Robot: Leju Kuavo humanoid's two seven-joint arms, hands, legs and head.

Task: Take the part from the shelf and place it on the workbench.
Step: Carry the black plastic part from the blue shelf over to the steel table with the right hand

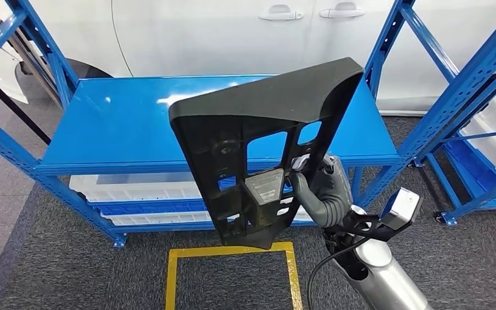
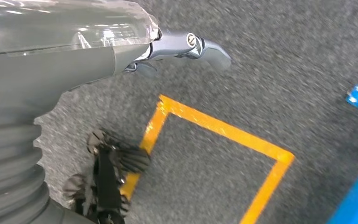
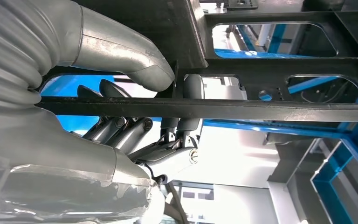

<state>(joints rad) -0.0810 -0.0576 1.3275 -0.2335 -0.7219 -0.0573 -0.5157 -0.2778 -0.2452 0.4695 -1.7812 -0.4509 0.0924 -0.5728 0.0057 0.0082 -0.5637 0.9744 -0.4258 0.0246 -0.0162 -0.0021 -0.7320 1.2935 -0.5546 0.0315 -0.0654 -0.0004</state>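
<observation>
Right hand (image 1: 320,187) pinches the black part (image 1: 258,155) by an inner rib — thumb opposite fingers. Stiff moulded panel, probably light, prone to swinging. Left hand (image 2: 186,46) hangs; fingers' state unclear.

Right arm (image 1: 387,271) comes up from the bottom right, silver forearm angled up and to the left, wrist bent. The right hand (image 1: 320,190) is clamped on the black part (image 1: 265,148) and holds it up off everything, thumb (image 3: 135,60) pressed on one side of a rib, dark fingers (image 3: 121,128) curled round the other. Left hand (image 2: 186,46) hangs low over the floor, holding nothing.
</observation>
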